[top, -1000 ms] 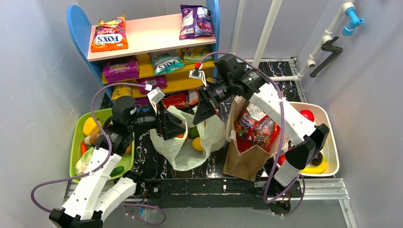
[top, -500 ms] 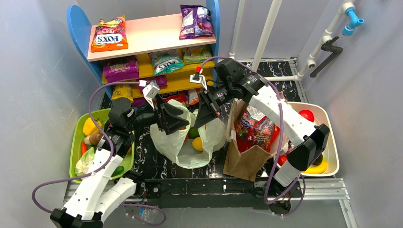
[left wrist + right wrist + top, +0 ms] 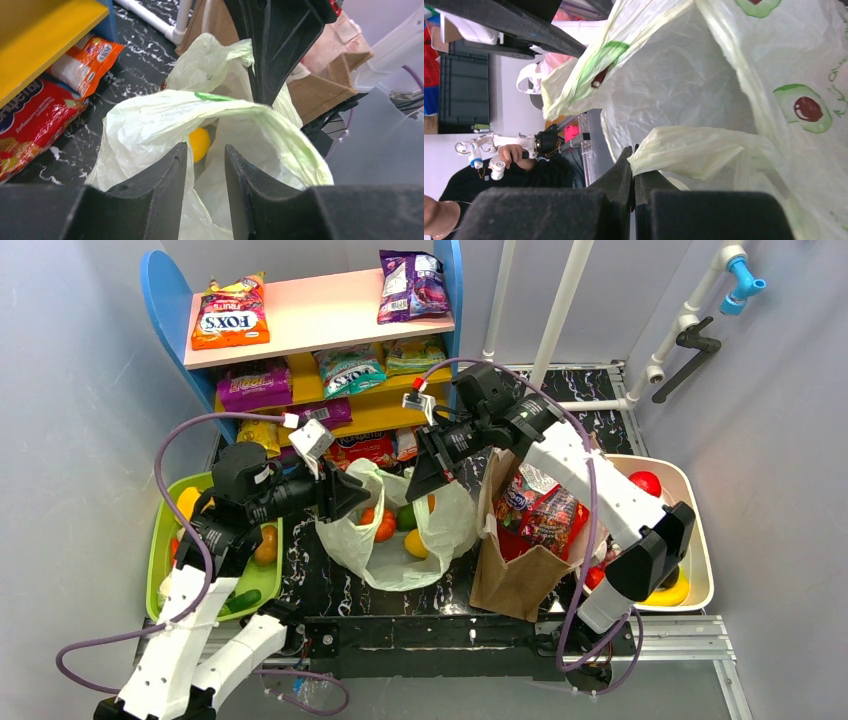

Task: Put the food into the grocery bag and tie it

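The pale-green grocery bag (image 3: pixel 400 560) stands open at the table's middle. Inside it lie an orange-red food piece (image 3: pixel 383 529), a green one (image 3: pixel 405 517) and a yellow one (image 3: pixel 416 543). My left gripper (image 3: pixel 360 497) is open at the bag's left rim. In the left wrist view its jaws (image 3: pixel 205 150) stand apart over the bag's near edge (image 3: pixel 150 125), with the yellow food (image 3: pixel 200 142) showing beyond. My right gripper (image 3: pixel 415 495) is shut on the bag's far rim. The right wrist view shows bag plastic (image 3: pixel 694 150) pinched at the gripper's tips (image 3: pixel 634 150).
A brown paper bag (image 3: pixel 520 570) full of snack packets stands just right of the grocery bag. A green tray (image 3: pixel 160 540) with vegetables is at the left, a white tub (image 3: pixel 695 530) with fruit at the right. A shelf (image 3: pixel 320 320) of snack packets stands behind.
My left gripper has drawn back to the left from over the bag's mouth, and orange-red food now shows inside. My right gripper has stayed on the bag's rim.
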Controlling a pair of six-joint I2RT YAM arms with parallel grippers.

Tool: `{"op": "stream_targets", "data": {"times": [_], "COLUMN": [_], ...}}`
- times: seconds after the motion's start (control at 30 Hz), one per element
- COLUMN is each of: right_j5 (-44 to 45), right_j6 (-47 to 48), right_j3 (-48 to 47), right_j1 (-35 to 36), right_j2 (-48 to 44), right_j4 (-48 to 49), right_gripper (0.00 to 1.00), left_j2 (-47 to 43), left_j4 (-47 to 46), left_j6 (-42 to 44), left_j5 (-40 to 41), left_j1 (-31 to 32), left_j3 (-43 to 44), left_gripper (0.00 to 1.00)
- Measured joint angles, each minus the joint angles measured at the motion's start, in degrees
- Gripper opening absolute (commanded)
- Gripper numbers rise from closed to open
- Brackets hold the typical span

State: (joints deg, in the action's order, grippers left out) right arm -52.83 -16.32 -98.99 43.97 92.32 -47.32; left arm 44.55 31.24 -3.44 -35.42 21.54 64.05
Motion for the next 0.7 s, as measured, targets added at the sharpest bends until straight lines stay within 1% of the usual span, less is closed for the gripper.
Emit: {"op": "stream_targets", "data": {"times": [0.1,0.3,0.53,0.7], "right_j5": [0.36,-0.88,-5.13,-10.59], "right_j6": [-0.55,0.42,3.67,6.09], "right_j3": [-1.16,-5.58,-9.58,-10.92], "right_j1": [0.49,2.81,5.04,5.39], "right_j2": [2.38,7.80,10.17,10.15], "right_j4": [0.64,-0.39,-3.77,-5.28], "right_gripper": [0.01,0.01,0.01,0.01], "left_j2": [0.38,1.72,1.80,2.10], "left_j4": [0.61,0.00,-3.46,-4.91], "left_j6": [0.98,1.32,0.27,0.19], "left_j5": [1.88,1.59,-1.95,-3.63], "left_j1": [0.00,0.00,0.00,0.00], "left_j3": [-0.69,-2.43,-3.36,-4.31], "left_gripper": [0.28,0.33,0.34,0.37]}}
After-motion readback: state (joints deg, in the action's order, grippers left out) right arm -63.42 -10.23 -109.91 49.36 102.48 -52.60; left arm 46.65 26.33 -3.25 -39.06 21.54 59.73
